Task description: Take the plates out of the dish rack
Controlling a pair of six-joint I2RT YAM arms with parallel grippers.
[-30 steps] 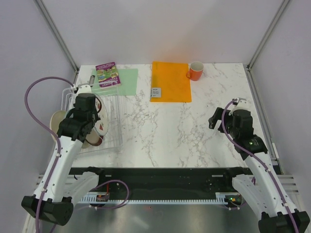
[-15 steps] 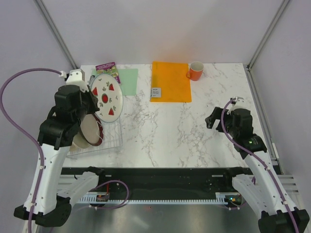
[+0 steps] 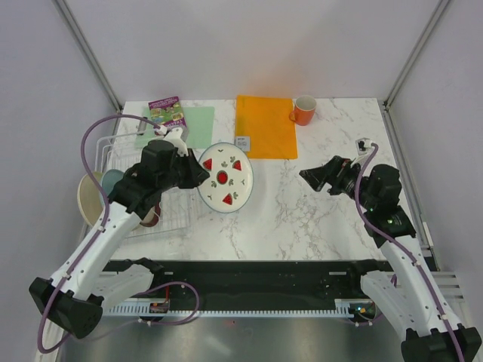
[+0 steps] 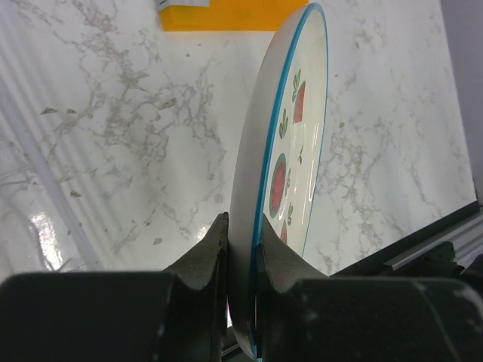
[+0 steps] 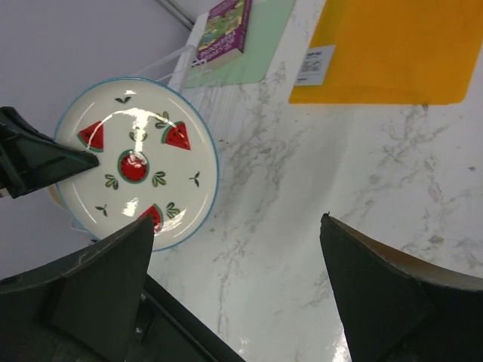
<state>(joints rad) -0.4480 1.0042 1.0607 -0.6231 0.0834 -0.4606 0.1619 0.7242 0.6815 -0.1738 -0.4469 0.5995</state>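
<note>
My left gripper (image 3: 198,175) is shut on the rim of the white plate with red watermelon slices (image 3: 225,178), holding it above the table just right of the white wire dish rack (image 3: 175,219). In the left wrist view the plate (image 4: 290,151) stands edge-on between my fingers (image 4: 205,253). The right wrist view shows the plate's face (image 5: 136,162). A beige plate (image 3: 89,197) and a blue and beige plate (image 3: 113,181) still stand in the rack. My right gripper (image 3: 317,175) is open and empty, pointing left toward the plate, well apart from it.
A green mat (image 3: 187,125) with a purple booklet (image 3: 167,115) lies at the back left. An orange folder (image 3: 266,125) and an orange mug (image 3: 303,110) are at the back. The marble table (image 3: 302,219) lies between the arms.
My left gripper has lifted the watermelon plate out of the rack and carried it right, over the table. My right gripper has swung left toward the plate.
</note>
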